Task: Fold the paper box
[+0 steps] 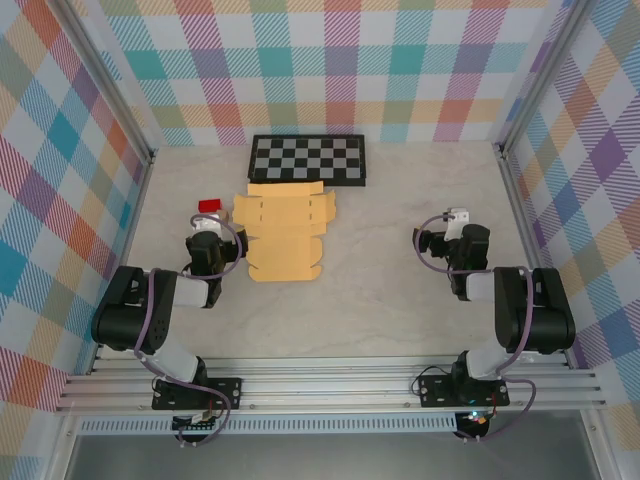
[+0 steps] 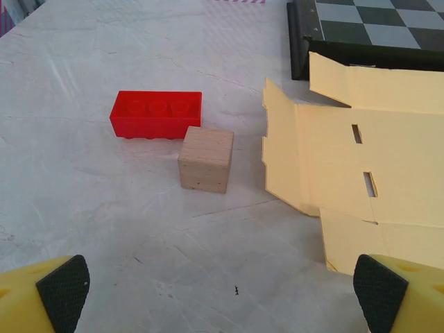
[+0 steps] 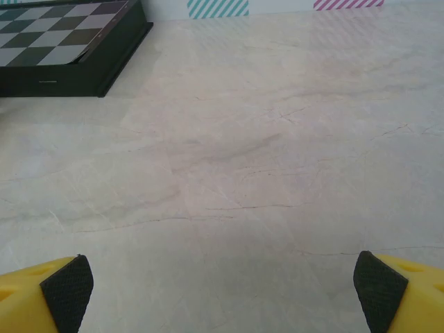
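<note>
The paper box (image 1: pixel 285 232) lies as a flat tan die-cut sheet with flaps and slots, left of the table's middle; in the left wrist view the paper box (image 2: pixel 361 173) spreads over the right side. My left gripper (image 1: pixel 205 238) sits just left of the sheet, open, with bare table between its black pads (image 2: pixel 64 290). My right gripper (image 1: pixel 452 232) rests well to the right of the sheet, open over bare table, one pad (image 3: pixel 378 288) at each lower corner of its view. Neither gripper touches the sheet.
A black-and-white checkerboard (image 1: pixel 308 158) lies just behind the sheet, its corner also in the right wrist view as the checkerboard (image 3: pixel 66 48). A red brick (image 2: pixel 157 114) and a small wooden cube (image 2: pixel 205 159) sit ahead of the left gripper. Plaid walls enclose the table on three sides.
</note>
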